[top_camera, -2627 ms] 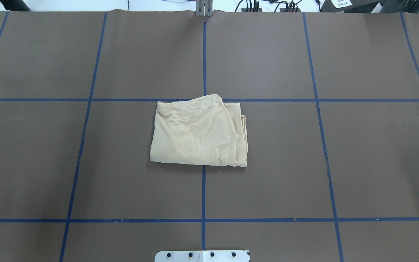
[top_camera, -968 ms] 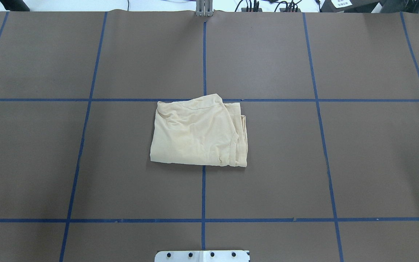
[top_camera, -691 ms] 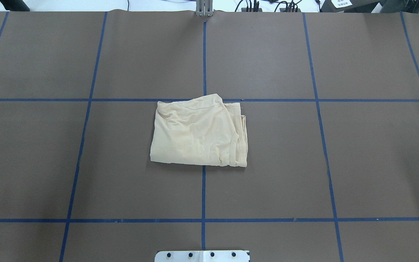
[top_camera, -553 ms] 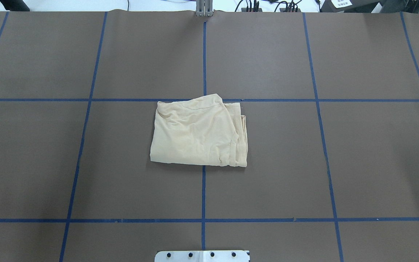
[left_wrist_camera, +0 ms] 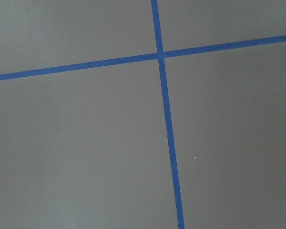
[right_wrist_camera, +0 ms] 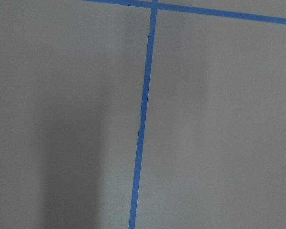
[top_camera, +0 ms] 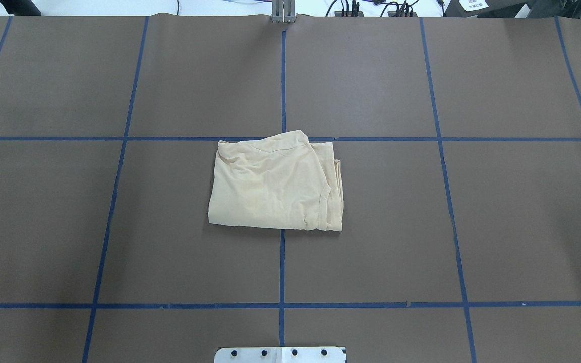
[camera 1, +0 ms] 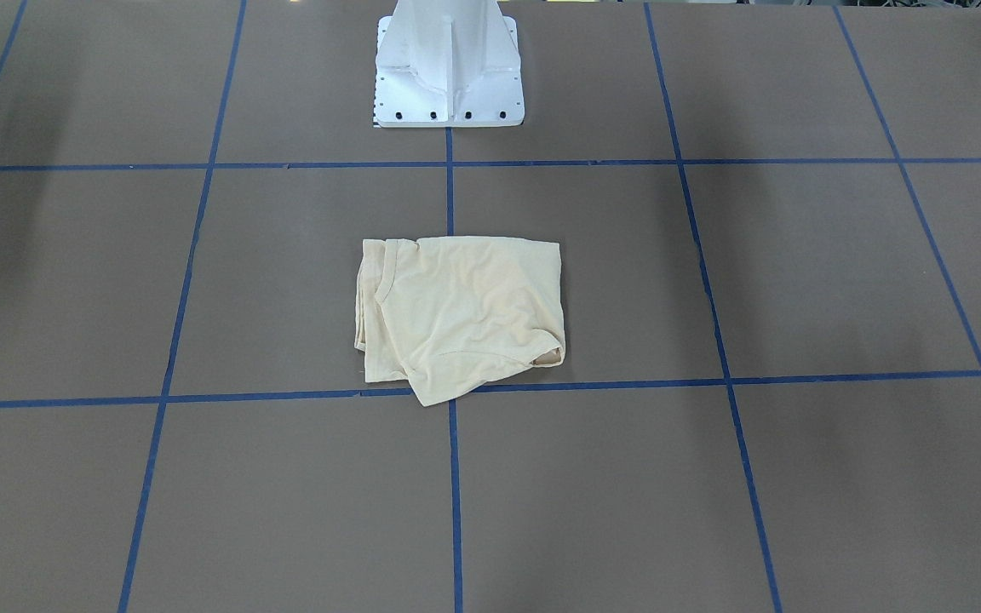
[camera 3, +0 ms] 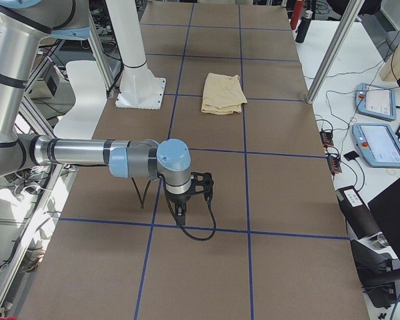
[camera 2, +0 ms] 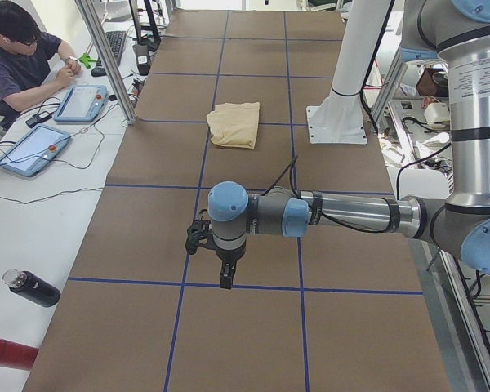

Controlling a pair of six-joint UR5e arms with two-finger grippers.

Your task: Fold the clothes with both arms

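Overhead exterior view, contents as found.

1. Shirt (top_camera: pixel 276 184): pale cream-yellow knit, folded into a rough rectangle. It lies flat at the middle of the worktop (top_camera: pixel 522 227), astride the central blue tape line (top_camera: pixel 282 267). Its far edge touches the crosswise tape line. Stacked fabric edges run along the side toward the robot's right. Nothing touches it.

2. Left arm (camera 2: pixel 343 214): stretched out high over the worktop's end on the robot's left, well apart from the shirt. The left hand (camera 2: pixel 225 280) points downward, well above the brown surface near a tape line. It appears only in the side view, so I cannot tell whether it is open or closed. The left wrist camera shows bare brown surface and one tape crossing (left_wrist_camera: pixel 159 54).

3. Right arm (camera 3: pixel 87 152): stretched out high over the opposite end, well apart from the shirt. The right hand (camera 3: pixel 180 212) points downward near a tape line, and again I cannot tell whether it is open or closed.

4. White pedestal (camera 1: pixel 448 68): bolted to the worktop on the robot's side of the shirt, apart from it.

5. Side table, exterior left view: a seated person (camera 2: pixel 16 57), two blue-framed tablets (camera 2: pixel 82 102), a black bottle (camera 2: pixel 33 290).
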